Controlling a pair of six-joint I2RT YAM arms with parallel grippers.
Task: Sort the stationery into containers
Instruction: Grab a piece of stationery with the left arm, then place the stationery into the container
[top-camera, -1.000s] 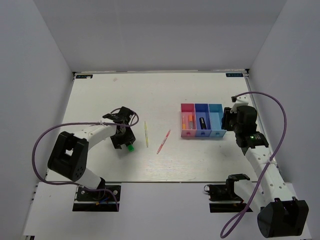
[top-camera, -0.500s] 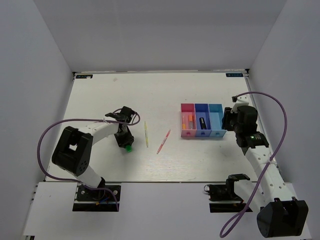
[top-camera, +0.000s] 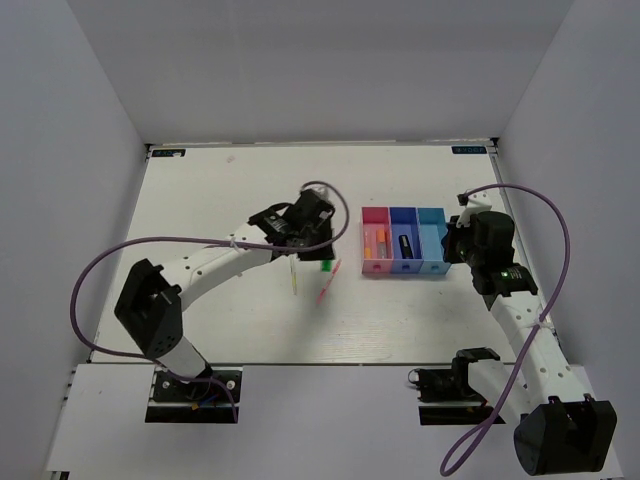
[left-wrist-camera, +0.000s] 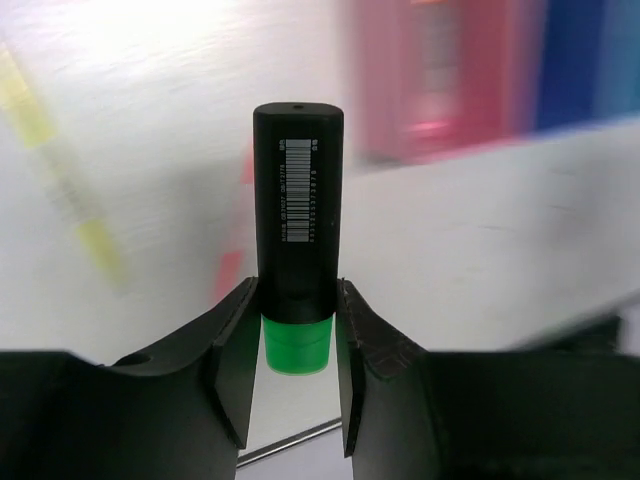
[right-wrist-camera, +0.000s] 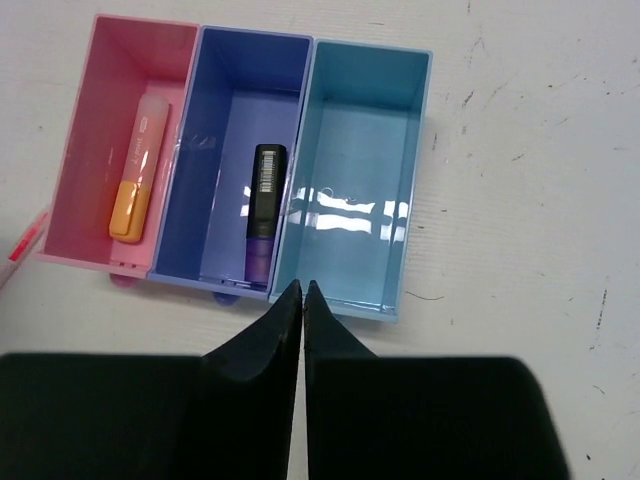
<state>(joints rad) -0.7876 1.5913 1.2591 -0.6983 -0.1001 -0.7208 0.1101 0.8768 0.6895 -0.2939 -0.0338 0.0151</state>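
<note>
Top view: the left gripper (top-camera: 318, 245) carries the green-capped marker (top-camera: 327, 266) above the table (top-camera: 220, 200), just beside the tray (top-camera: 404, 210). Left wrist: the hold seems low, near the cap, so it might pivot out. Right wrist: right gripper (right-wrist-camera: 302, 300) pinched together, empty.

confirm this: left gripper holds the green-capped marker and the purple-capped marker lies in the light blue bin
No: the purple-capped marker lies in the dark blue bin, as the right wrist view shows. The left gripper does hold the green-capped marker.
</note>
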